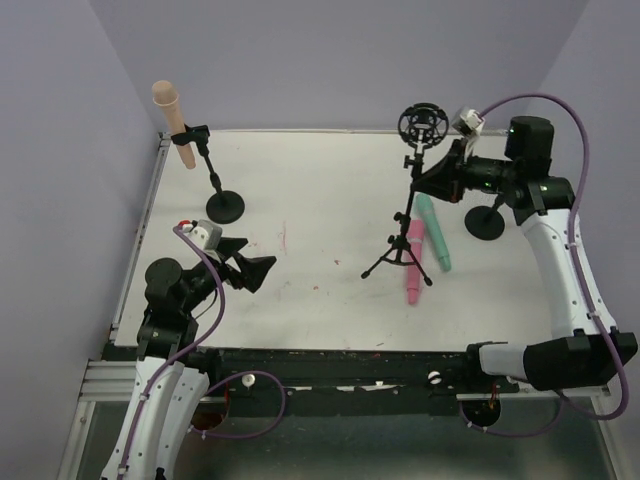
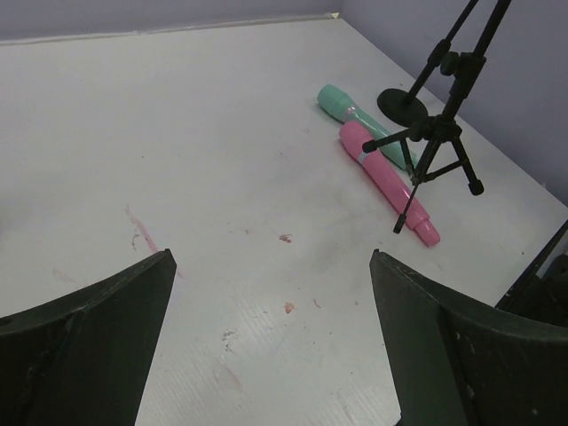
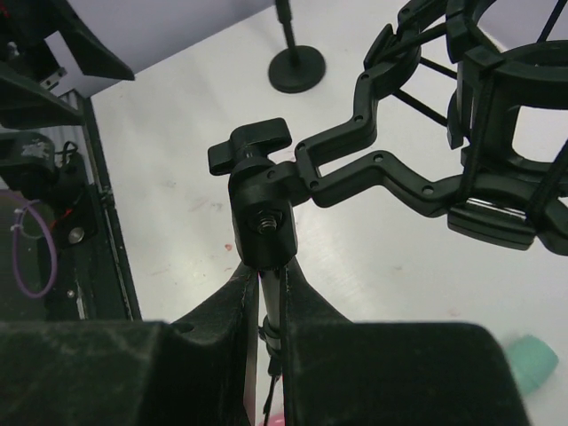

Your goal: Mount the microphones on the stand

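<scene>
Right gripper (image 3: 266, 293) clamps tripod stand (image 3: 263, 213) by its pole

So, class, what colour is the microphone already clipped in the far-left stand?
Pale peach; the microphone shows best in the top external view.

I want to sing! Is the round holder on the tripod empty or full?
Empty. Nothing sits inside the holder on the tripod; the pink mic and green mic lie on the table.

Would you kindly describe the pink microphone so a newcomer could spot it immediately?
Find the tripod stand held above the table, right of centre. Two microphones lie below its feet. The pink microphone is the one under the legs, left of the teal microphone.
</scene>
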Motion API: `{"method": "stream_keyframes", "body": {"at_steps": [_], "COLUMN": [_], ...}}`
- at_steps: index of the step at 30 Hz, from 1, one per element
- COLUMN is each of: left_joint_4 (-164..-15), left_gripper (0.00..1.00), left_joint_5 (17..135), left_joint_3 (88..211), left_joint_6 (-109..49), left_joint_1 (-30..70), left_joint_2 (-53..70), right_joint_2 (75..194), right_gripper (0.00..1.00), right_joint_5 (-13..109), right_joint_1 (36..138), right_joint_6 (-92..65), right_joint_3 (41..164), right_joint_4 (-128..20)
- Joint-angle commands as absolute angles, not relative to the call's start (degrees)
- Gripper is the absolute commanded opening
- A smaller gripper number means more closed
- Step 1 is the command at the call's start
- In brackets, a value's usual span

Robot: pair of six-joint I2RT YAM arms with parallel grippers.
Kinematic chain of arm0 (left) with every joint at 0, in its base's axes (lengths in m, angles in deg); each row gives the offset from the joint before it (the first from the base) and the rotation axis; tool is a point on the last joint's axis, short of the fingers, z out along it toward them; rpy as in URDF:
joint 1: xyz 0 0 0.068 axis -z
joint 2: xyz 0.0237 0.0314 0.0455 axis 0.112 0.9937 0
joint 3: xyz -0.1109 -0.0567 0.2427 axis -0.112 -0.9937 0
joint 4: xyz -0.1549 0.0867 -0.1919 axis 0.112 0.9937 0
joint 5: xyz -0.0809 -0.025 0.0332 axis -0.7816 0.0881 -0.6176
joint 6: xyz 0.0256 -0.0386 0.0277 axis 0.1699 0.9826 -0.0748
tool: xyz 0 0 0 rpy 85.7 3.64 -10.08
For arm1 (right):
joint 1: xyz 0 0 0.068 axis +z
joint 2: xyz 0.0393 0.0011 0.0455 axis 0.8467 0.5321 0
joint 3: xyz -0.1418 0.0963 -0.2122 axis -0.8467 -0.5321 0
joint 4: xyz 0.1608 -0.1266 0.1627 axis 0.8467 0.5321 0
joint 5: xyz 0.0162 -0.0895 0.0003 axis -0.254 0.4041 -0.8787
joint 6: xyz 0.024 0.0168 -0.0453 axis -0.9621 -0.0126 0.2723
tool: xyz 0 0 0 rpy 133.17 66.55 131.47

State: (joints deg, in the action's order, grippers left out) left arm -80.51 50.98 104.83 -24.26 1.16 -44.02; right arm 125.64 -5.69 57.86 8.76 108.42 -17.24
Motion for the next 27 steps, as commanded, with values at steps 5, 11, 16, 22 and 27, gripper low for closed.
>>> {"method": "stream_keyframes", "body": {"at_steps": [5, 11, 16, 22, 27], "left_joint_4": [-83.9, -84.5, -85.4, -85.4, -85.4], "left_gripper": [0.99, 0.99, 0.99, 0.99, 0.99], "left_joint_5": [49.3, 51.3, 51.8, 51.9, 51.9], "left_joint_3": [103.5, 102.4, 101.6, 101.7, 101.6], "left_joint_6": [-23.9, -24.4, -24.7, -24.9, -25.0], "left_joint_1": [1.2, 1.3, 1.3, 1.3, 1.3], "left_joint_2": [-44.5, -46.3, -47.1, -46.5, -46.6], "right_joint_2": [136.9, 145.8, 150.8, 153.5, 150.9], "right_gripper": [0.15, 0.15, 0.14, 0.14, 0.15], "right_joint_5": [1.6, 3.0, 2.3, 2.7, 2.5], "right_joint_1": [76.6, 81.9, 83.2, 83.8, 83.8], "right_joint_6": [10.8, 10.0, 9.4, 13.1, 15.2], "right_joint_3": [120.2, 128.6, 129.9, 125.7, 117.4], "right_joint_4": [-23.2, -29.1, -35.3, -39.3, -41.6]}}
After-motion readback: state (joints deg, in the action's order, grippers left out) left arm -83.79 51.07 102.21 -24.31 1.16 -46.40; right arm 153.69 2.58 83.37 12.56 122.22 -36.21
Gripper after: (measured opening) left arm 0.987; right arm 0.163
